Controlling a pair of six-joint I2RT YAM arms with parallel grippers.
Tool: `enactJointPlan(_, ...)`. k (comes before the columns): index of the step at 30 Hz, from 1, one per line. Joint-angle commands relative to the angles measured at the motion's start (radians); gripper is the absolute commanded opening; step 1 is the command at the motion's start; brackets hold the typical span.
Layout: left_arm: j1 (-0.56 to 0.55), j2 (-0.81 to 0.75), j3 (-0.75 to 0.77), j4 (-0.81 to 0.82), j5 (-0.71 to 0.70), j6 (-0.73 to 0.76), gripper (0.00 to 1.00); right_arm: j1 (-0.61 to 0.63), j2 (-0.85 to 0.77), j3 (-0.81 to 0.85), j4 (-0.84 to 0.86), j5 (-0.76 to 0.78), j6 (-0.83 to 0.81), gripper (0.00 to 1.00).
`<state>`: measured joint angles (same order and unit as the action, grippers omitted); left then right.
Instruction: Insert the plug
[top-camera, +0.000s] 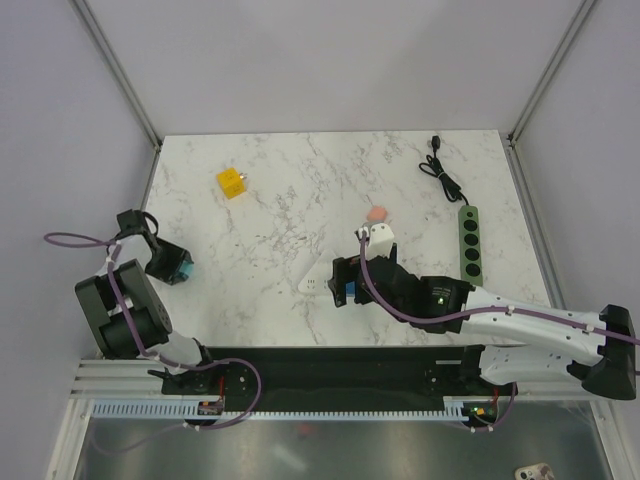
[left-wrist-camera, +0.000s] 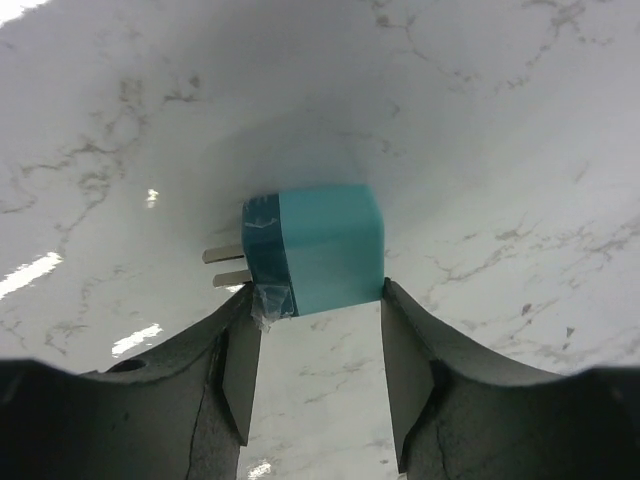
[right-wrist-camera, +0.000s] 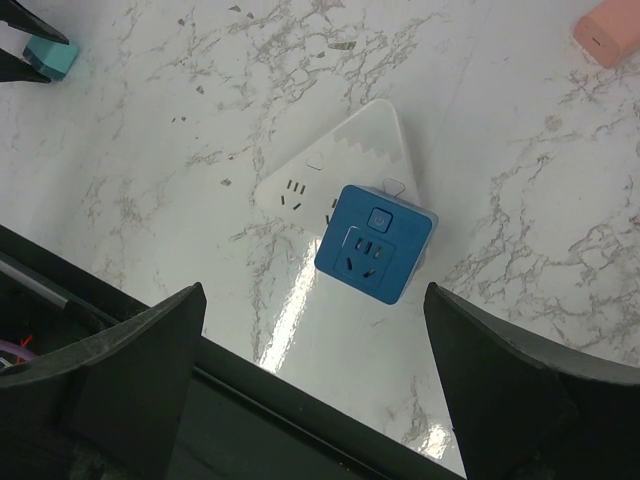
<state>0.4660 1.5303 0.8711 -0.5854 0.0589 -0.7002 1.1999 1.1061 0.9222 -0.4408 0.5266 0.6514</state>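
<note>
The middle of the table (top-camera: 290, 215) is bare marble between the yellow block (top-camera: 232, 183) and the white triangular adapter (right-wrist-camera: 340, 165), and the right gripper (right-wrist-camera: 310, 300) hangs wide over the blue socket cube (right-wrist-camera: 375, 243) with room on both sides. The right side is crowded — green power strip (top-camera: 470, 243), black cable (top-camera: 447, 178), pink piece (top-camera: 377, 214) — and the teal plug (left-wrist-camera: 320, 250) fills the gap at the fingertips of the left gripper (left-wrist-camera: 320, 300).

Brightly, evenly lit from above. Glares in white streaks on the marble table (left-wrist-camera: 40, 272) at left of the left wrist view. Soft shadow above the teal plug (left-wrist-camera: 330, 250); dark, blurred fingers (right-wrist-camera: 120, 380) along bottom edges
</note>
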Motion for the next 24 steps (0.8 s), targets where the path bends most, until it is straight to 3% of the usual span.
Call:
enactJointPlan(1,-0.035,-0.03,-0.052,0.044,0.18,0.059,0.17,-0.003,-0.023,-0.009,0.022,0.0,0.02,0.98)
enactJointPlan(5,-0.088,-0.113,-0.072,0.07,0.3,0.108,0.02,-0.003,-0.017,-0.009,0.022,-0.005,0.022,0.98)
enactJointPlan(10,-0.19,-0.263,-0.09,0.131,0.456,0.114,0.02,-0.014,-0.009,0.0,0.039,-0.016,0.025,0.98)
enactJointPlan(14,-0.269,-0.329,-0.084,0.225,0.706,0.11,0.02,-0.077,-0.017,-0.011,0.099,-0.094,0.004,0.98)
enactJointPlan(24,-0.569,-0.432,-0.035,0.306,0.88,0.174,0.02,-0.249,-0.034,0.066,0.125,-0.335,-0.022,0.93)
